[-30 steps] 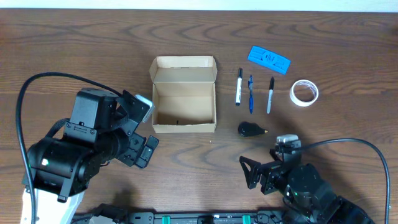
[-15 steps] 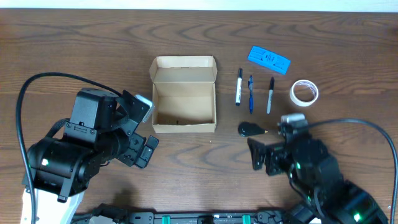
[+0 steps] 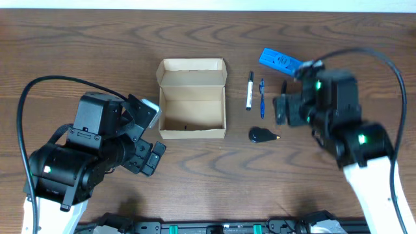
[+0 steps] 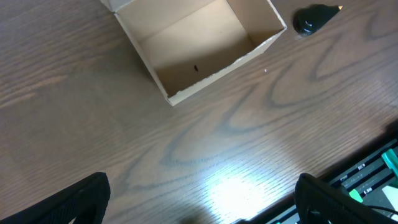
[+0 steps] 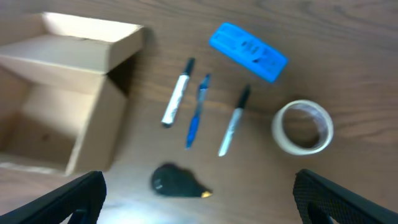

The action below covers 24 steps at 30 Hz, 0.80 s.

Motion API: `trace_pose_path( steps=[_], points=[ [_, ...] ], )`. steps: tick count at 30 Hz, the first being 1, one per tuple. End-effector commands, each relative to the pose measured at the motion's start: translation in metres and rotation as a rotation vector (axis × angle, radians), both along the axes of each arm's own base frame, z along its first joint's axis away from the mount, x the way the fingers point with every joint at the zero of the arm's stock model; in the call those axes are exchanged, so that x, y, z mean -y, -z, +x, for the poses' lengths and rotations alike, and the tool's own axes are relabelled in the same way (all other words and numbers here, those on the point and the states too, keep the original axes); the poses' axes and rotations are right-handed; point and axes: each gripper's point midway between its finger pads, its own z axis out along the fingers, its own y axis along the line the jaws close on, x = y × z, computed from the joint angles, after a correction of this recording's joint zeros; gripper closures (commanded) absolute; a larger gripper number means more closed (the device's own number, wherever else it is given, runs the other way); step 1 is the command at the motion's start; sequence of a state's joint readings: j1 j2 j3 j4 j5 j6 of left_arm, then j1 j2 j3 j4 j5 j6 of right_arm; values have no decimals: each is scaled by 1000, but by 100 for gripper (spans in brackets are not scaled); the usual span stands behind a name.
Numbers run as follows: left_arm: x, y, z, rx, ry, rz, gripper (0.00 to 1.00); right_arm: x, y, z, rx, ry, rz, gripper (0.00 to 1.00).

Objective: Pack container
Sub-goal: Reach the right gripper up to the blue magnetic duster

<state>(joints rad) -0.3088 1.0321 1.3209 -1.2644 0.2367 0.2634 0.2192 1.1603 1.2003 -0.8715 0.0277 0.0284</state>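
One container (image 3: 192, 99), three pens (image 5: 198, 111), one tape roll (image 5: 302, 127), one blue block (image 5: 247, 51), one black lump (image 5: 174, 182); left tool (image 4: 202, 202) and right tool (image 5: 202, 199) gape empty.

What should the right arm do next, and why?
Probably move the right gripper toward the blue block. Its jaws stand open and hold nothing. In the right wrist view the blue block lies near the top, beyond the pens. The container is open and looks empty, so a first item is still needed.
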Motion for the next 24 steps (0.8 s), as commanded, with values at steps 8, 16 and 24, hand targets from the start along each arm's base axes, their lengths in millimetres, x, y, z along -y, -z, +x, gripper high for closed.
trace_pose_path(
  steps=[8,16,24],
  points=[
    [1,-5,0,14,15,-5,5,15,-15,66,4,-111,-93,1],
    [1,-5,0,14,15,-5,4,14,-10,116,-52,-178,-31,1],
    [1,-5,0,14,15,-5,5,22,13,189,-6,-281,-128,1]
  ],
)
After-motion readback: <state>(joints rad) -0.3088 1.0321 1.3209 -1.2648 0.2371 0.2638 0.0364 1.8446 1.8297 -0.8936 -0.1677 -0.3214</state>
